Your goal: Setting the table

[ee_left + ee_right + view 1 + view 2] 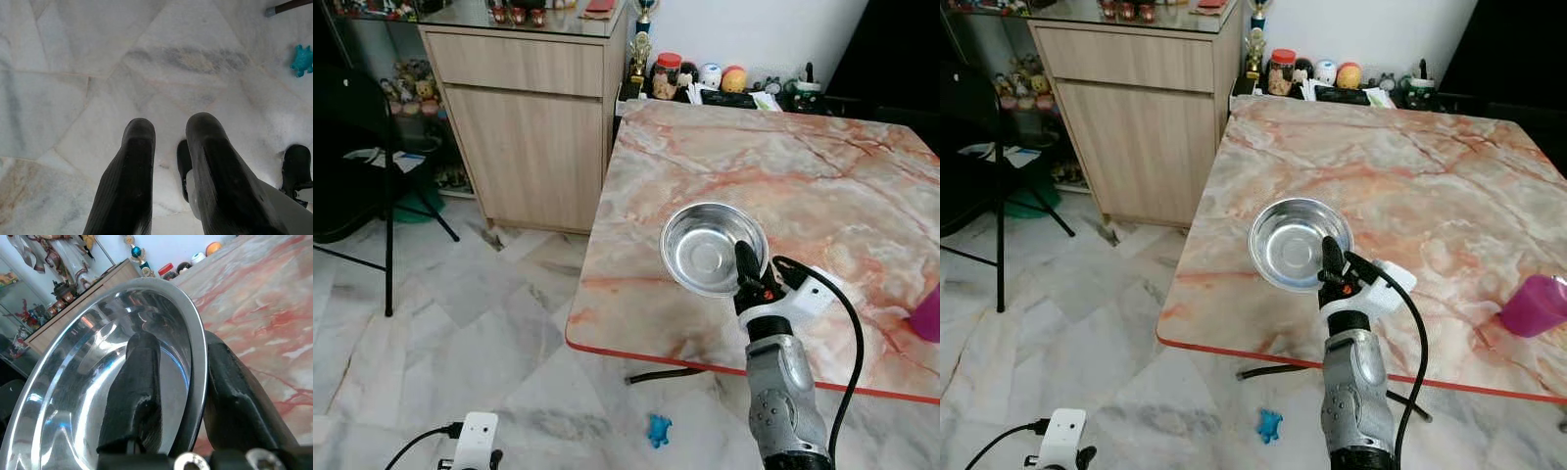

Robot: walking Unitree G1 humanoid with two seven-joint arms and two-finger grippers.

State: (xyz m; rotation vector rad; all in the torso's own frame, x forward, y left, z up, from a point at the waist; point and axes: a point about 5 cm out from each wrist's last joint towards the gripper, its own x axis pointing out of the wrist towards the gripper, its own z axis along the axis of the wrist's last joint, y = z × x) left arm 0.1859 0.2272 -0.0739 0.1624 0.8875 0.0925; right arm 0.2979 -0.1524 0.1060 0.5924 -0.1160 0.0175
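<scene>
A shiny steel bowl is held over the near left part of the pink marble table. My right gripper is shut on the bowl's near rim, one finger inside the bowl and the other outside it. In the right wrist view the bowl is seen tilted, its rim pinched between the two fingers. My left gripper hangs low over the floor with a small gap between its fingers and nothing in them.
A pink cup stands near the table's front right edge. A wooden cabinet stands left of the table, and jars and figurines crowd behind its far edge. A black chair is at far left. A small blue toy lies on the marble floor.
</scene>
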